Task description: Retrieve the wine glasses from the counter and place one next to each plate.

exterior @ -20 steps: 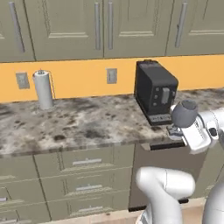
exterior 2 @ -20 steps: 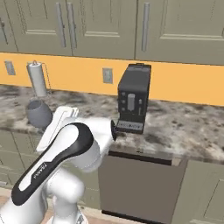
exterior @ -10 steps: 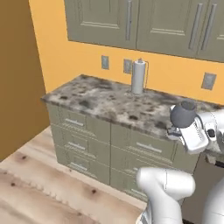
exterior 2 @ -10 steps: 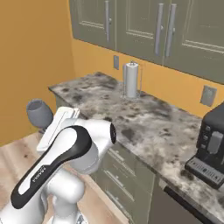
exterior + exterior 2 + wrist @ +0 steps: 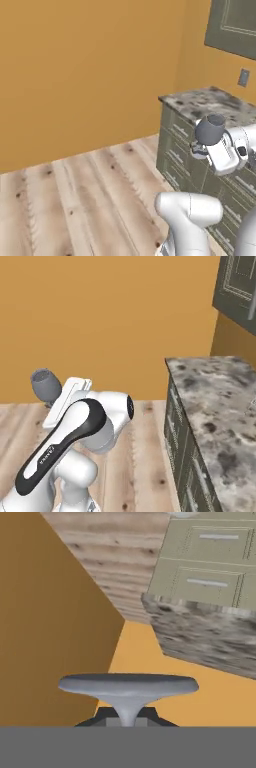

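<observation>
I've got the opaque grey-blue stemmed wine glass (image 5: 210, 130) pinched by its stem in the two-finger gripper (image 5: 199, 148), jaws clamped tight on it, bowl up, stem roughly upright. Nothing in the bowl that I can see. In the hand view its round base (image 5: 128, 686) sits right above the fingertips. Beyond the glass lies the speckled stone counter (image 5: 215, 406), its end toward the orange wall (image 5: 90, 75). No plates visible, so I judge the base must drive on first.

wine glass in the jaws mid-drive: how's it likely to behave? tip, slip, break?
The wine glass is probably top-heavy: a wide bowl over a thin stem, held upright. The jaws grip down at the stem, so it may swing or slip when the base turns. It looks thin-walled and likely fragile; the counter edge is close, so a knock there could crack it.
</observation>
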